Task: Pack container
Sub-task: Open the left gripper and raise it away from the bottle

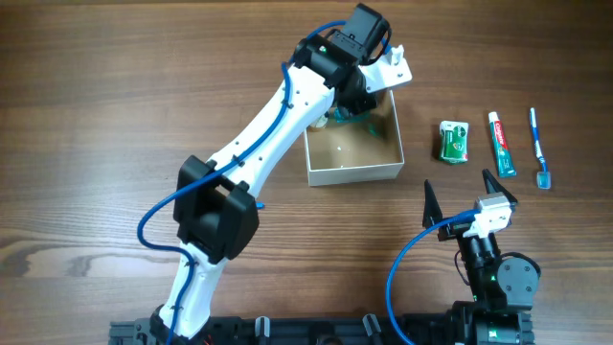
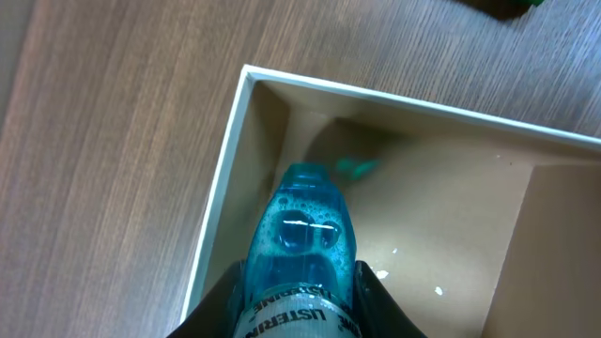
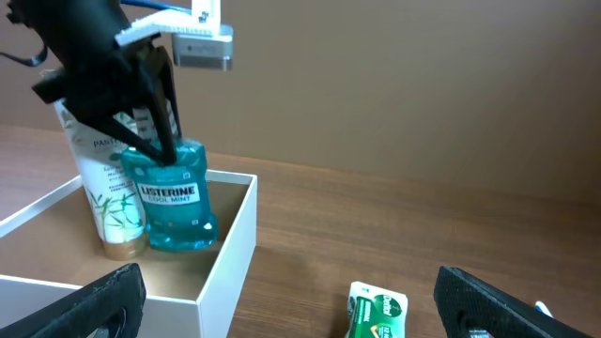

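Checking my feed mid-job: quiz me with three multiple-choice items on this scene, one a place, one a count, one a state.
1. Where is the bottle relative to the box?
A. left of it
B. inside, beside the white tube
C. right of it
2. How many items lie outside the box?
A. one
B. three
C. five
3. The right hand is:
A. open, empty
B. shut, empty
C. gripping something

B: it stands within the walls.
B: green pack, toothpaste, toothbrush.
A: spread wide, nothing between.
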`<state>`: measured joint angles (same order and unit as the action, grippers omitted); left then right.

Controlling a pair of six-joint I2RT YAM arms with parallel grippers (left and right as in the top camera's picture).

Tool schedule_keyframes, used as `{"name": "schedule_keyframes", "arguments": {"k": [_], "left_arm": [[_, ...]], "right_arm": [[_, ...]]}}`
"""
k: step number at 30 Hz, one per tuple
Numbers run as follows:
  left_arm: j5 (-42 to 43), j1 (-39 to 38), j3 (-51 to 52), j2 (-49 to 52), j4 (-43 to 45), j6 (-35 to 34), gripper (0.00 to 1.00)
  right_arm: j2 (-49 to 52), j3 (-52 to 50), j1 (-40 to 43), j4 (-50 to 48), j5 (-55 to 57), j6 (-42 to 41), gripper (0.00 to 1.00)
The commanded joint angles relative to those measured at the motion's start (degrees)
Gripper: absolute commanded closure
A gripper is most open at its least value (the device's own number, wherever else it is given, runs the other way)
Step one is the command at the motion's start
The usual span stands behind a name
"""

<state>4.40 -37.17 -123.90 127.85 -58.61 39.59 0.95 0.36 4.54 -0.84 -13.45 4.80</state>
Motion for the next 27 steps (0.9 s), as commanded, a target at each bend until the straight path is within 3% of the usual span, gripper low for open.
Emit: {"name": "schedule_keyframes", "arguments": {"k": [1, 6, 15, 20, 25, 27], "left_arm": [[1.16, 1.07, -0.90, -0.55, 0.81, 1.14, 0.92], [1.18, 1.40, -0.90, -0.55, 0.79, 1.11, 0.83], [1.40, 1.40, -0.85, -0.42, 0.79, 1.11, 0.81], [1.42, 1.40, -0.85, -0.31, 0.81, 1.11, 0.68], [1.42, 1.40, -0.85, -0.31, 0.79, 1.11, 0.41], [1.42, 1.40, -0.85, -0.31, 0.79, 1.09, 0.41]], "right_arm": [[-0.31, -0.07, 0.09, -0.20, 0.55, -0.44, 0.00], [-0.31, -0.07, 0.09, -0.20, 0.55, -0.42, 0.00], [-0.31, -0.07, 0.09, -0.20, 0.55, -0.42, 0.00], [-0.31, -0.07, 0.09, -0.20, 0.55, -0.44, 0.00], [-0.31, -0.07, 0.09, -0.20, 0.55, -0.44, 0.00], [-0.31, -0.07, 0.09, -0.20, 0.55, -0.44, 0.00]]}}
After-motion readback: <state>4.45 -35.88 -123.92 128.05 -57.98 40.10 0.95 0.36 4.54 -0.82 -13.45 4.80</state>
